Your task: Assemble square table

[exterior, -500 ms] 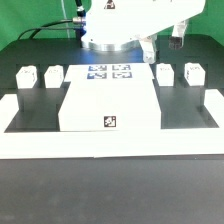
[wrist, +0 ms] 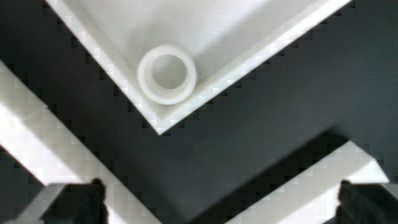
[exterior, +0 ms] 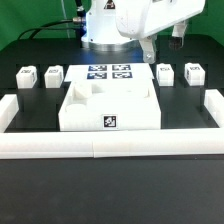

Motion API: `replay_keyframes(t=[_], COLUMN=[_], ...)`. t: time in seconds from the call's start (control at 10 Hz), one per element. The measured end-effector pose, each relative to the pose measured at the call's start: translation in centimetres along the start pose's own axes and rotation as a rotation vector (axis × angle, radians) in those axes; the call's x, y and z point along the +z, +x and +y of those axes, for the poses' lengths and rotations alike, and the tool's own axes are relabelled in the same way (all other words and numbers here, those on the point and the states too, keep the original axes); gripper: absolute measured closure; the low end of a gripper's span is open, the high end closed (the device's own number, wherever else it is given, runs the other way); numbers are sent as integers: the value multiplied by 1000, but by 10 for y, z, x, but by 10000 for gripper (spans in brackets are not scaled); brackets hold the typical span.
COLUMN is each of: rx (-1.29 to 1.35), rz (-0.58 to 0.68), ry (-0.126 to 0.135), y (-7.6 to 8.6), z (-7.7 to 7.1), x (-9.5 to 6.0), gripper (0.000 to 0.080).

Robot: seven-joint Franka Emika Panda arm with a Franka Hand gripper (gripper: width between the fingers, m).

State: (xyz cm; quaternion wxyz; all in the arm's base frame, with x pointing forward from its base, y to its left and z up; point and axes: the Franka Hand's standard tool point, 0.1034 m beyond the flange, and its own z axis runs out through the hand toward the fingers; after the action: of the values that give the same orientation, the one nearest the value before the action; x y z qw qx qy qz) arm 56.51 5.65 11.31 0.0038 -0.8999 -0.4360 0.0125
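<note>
The square table's white slab [exterior: 110,100] lies flat in the middle, a black-and-white tag [exterior: 110,121] on its front edge. Two leg blocks [exterior: 26,76] [exterior: 53,74] stand at the exterior view's left, two more [exterior: 165,73] [exterior: 193,73] at its right. My gripper [exterior: 164,42] hangs open high above the gap between the slab and the border rail, touching nothing. In the wrist view a slab corner [wrist: 222,40] with a round hole [wrist: 166,75] shows far from the dark fingertips [wrist: 71,205], and the gripper [wrist: 217,205] holds nothing.
The marker board [exterior: 110,72] lies behind the slab, in front of the robot base [exterior: 105,35]. A long white border rail [exterior: 110,148] runs along the front, with short arms at both sides [exterior: 8,112] [exterior: 214,103].
The arm's upper part has not moved. Shaded patches now show on the slab's top. The leg blocks have not moved.
</note>
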Motion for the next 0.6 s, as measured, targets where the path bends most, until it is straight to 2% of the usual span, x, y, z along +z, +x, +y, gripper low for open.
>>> replay_keyframes(t=[0.6], rx=[0], rz=[0], ry=[0], y=[0], z=[0], x=[0], gripper=[150])
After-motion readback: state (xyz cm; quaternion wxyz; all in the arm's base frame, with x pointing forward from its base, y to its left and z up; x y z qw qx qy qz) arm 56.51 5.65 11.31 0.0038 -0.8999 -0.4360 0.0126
